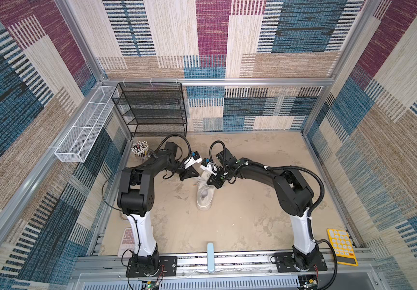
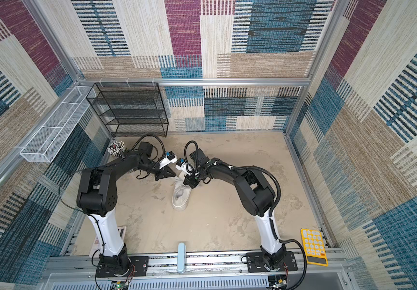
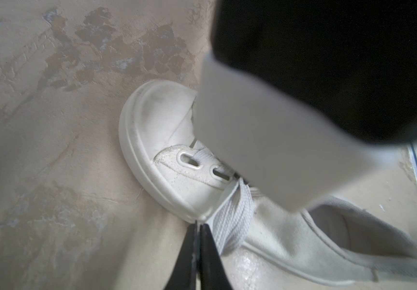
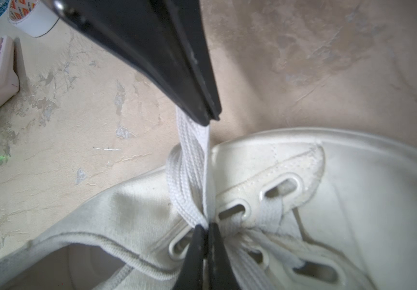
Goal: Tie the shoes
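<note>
Both arms bow inward, jaws pinching laces above sneaker

White sneaker w/ off-white laces, mottled beige table, yellow calculator, blue/maroon/cream striped walls.

Mottled beige tabletop with its peripheral items, seen in both top views: black mesh shelf rack at 11 o'clock; cup of pens at 10 o'clock; white wire basket on the wall beyond it; yellow calculator at 4 o'clock; pink-keyed calculator, partly hidden, at 8 o'clock; pale blue bar at 6 o'clock.
</note>
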Available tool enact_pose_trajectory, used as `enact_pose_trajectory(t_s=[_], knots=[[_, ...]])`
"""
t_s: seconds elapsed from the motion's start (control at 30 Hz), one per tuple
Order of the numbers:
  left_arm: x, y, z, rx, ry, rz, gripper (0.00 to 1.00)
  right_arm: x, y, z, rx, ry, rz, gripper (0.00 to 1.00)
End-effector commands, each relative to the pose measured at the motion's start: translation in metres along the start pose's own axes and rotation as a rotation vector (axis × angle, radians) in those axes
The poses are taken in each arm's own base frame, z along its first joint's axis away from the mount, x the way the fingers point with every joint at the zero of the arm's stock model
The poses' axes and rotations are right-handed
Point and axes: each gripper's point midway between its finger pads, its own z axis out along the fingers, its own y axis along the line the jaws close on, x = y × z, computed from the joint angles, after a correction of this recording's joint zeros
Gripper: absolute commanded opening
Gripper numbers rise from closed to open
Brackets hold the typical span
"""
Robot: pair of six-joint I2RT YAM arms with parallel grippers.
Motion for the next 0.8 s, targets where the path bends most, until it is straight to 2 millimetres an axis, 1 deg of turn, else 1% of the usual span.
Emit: enact_pose_trajectory(t_s=[0.0,0.17,0.47,0.63,0.77], knots=[[-0.001,-0.005,-0.002,0.02,0.003,0.014,0.0,0.024,0.003,0.003,-0.006,0.09,0.045,0.06],[-0.003,-0.002,-0.005,0.007,0.004,0.011,0.0,0.025,0.003,0.003,-0.008,0.093,0.044,0.06],[0.002,0.003,-0.014,-0.023,0.005,-0.019,0.0,0.031,0.004,0.005,-0.009,0.101,0.051,0.06],[0.0,0.004,-0.017,-0.037,-0.019,-0.038,0.0,0.031,0.003,0.005,-0.011,0.102,0.05,0.06],[-0.007,0.009,-0.024,-0.065,-0.092,-0.066,0.0,0.031,0.003,0.005,-0.009,0.104,0.05,0.06]])
